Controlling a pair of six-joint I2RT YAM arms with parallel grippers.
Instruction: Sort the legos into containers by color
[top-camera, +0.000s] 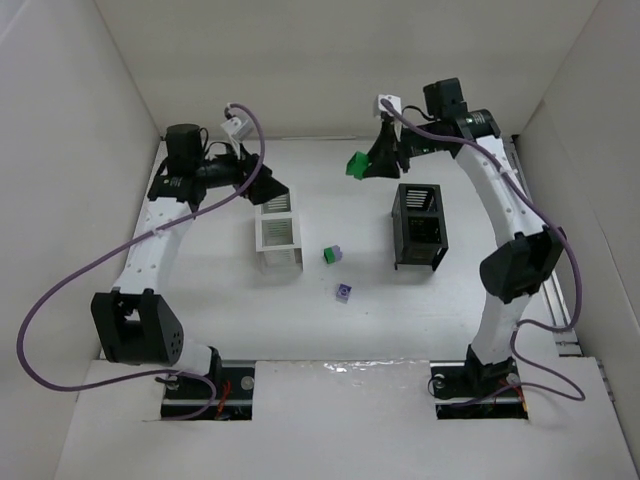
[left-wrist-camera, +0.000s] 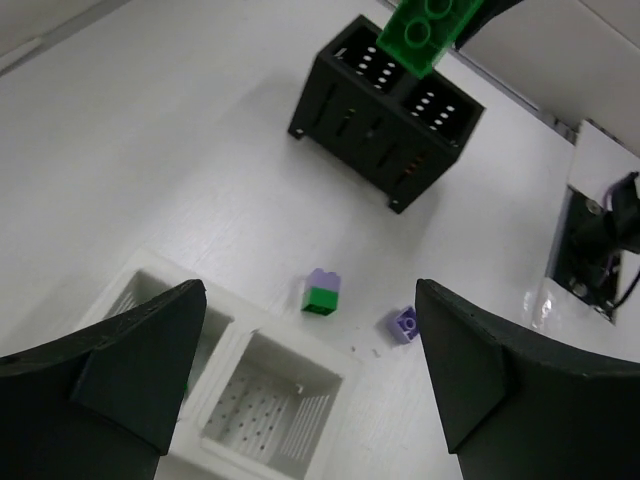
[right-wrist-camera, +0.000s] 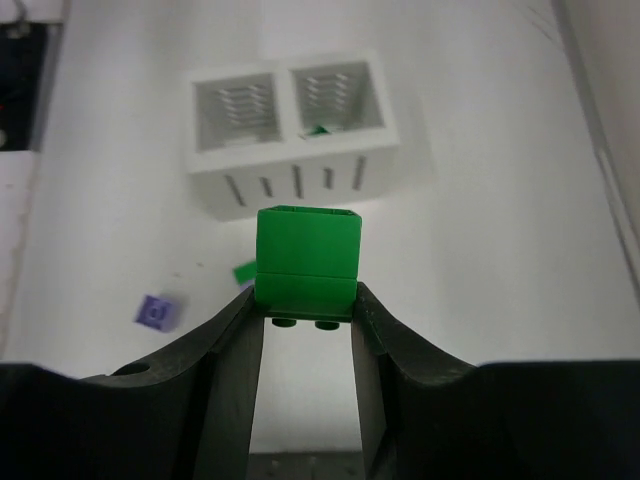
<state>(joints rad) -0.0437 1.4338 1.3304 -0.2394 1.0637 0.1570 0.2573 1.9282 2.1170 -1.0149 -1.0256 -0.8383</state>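
Green lego pinched by right end effector (left end effector spread); wrist views alone show studs.

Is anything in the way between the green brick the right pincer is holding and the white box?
Nothing on the table: the green-lavender brick and lavender brick lie off that line. But the open left pincer hangs over the white box's far end and may crowd the green brick's drop.

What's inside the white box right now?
Right wrist view: a small green lego lies in one compartment of the white box; the other shows only slats. Overhead, the left gripper partly hides the far compartment.
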